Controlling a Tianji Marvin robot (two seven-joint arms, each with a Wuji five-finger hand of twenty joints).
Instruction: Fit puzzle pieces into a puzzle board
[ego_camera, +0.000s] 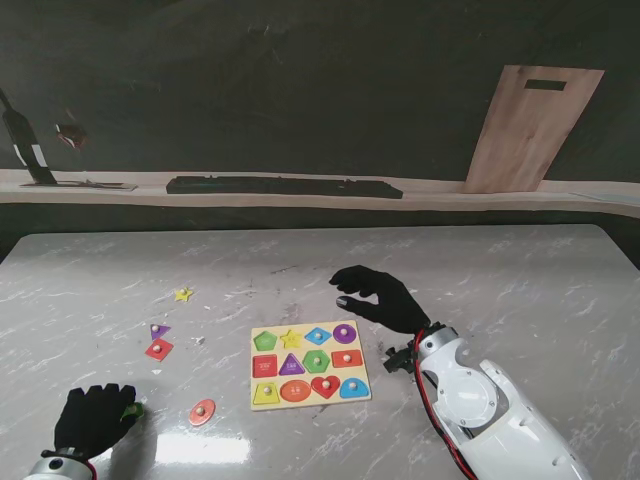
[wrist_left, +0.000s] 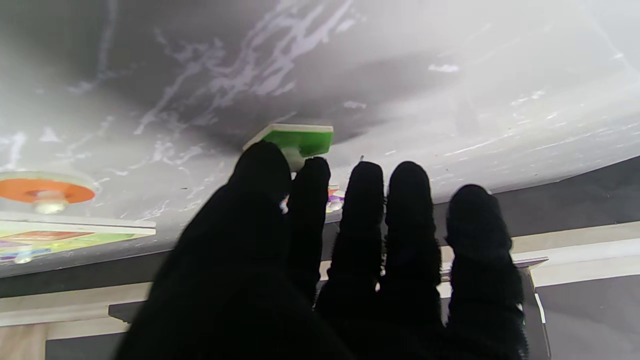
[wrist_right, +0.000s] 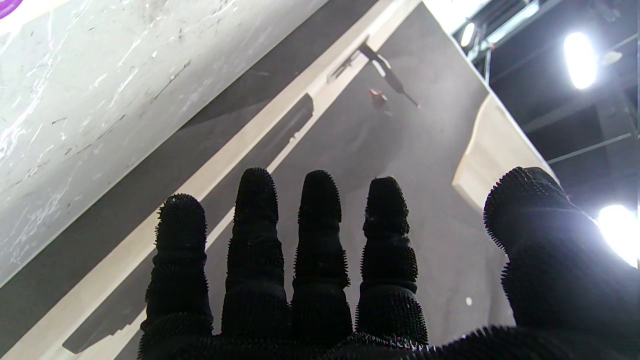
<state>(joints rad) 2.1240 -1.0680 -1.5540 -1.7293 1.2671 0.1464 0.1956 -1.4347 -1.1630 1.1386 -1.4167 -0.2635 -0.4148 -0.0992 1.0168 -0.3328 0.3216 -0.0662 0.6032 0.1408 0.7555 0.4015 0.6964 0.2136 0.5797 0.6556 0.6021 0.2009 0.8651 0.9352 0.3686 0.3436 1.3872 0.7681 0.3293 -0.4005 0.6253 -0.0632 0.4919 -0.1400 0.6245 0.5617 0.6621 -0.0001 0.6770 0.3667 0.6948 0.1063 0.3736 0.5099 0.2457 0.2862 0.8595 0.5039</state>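
Note:
The wooden puzzle board (ego_camera: 305, 350) lies in the middle of the table with coloured shapes seated in it. My left hand (ego_camera: 92, 420) is at the near left, thumb and index finger closed on the knob of a green piece (ego_camera: 130, 410), seen close up as the green piece (wrist_left: 296, 139) against the table beyond my left hand (wrist_left: 325, 260). Loose on the table are an orange oval (ego_camera: 202, 411), a red piece (ego_camera: 159, 349), a purple triangle (ego_camera: 159, 330) and a yellow star (ego_camera: 183, 295). My right hand (ego_camera: 378, 295) hovers open just beyond the board's far right corner.
The orange oval (wrist_left: 45, 190) and the board's edge (wrist_left: 75, 230) lie beside the green piece. A wooden cutting board (ego_camera: 535, 130) leans on the back wall above a shelf holding a long black bar (ego_camera: 285, 186). In the right wrist view, my right hand (wrist_right: 325, 280) faces the back wall.

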